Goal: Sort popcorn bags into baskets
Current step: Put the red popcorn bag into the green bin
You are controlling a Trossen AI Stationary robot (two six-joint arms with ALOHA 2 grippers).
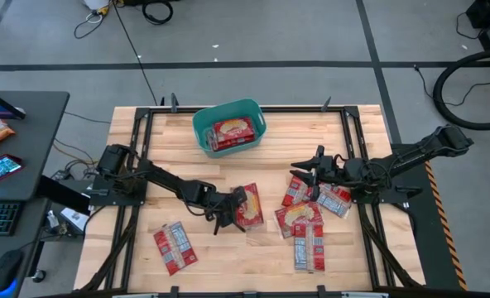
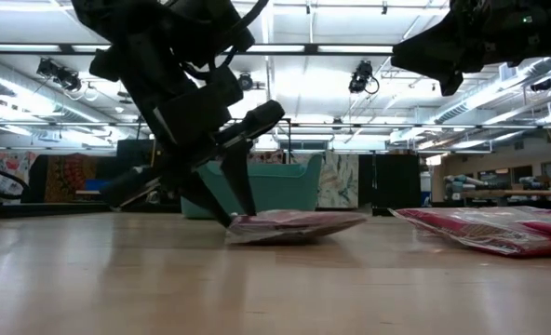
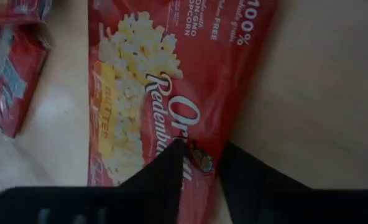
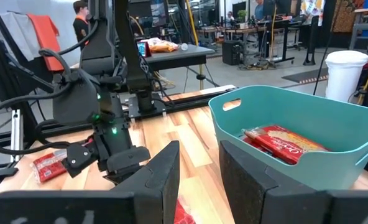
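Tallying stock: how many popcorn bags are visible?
8 bags: two in the basket, one at the left gripper, one front-left, four piled by the right gripper; overlaps may hide more.

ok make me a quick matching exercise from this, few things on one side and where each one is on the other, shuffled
Things:
1. left gripper
2. right gripper
3. teal basket
4. lone bag

Places:
A. far middle of the table, popcorn bags inside
B. near left area of the table, apart from the rest
C. down on the edge of the middle bag
D. raised over the right-hand pile of bags

Pairs: 1-C, 2-D, 3-A, 4-B
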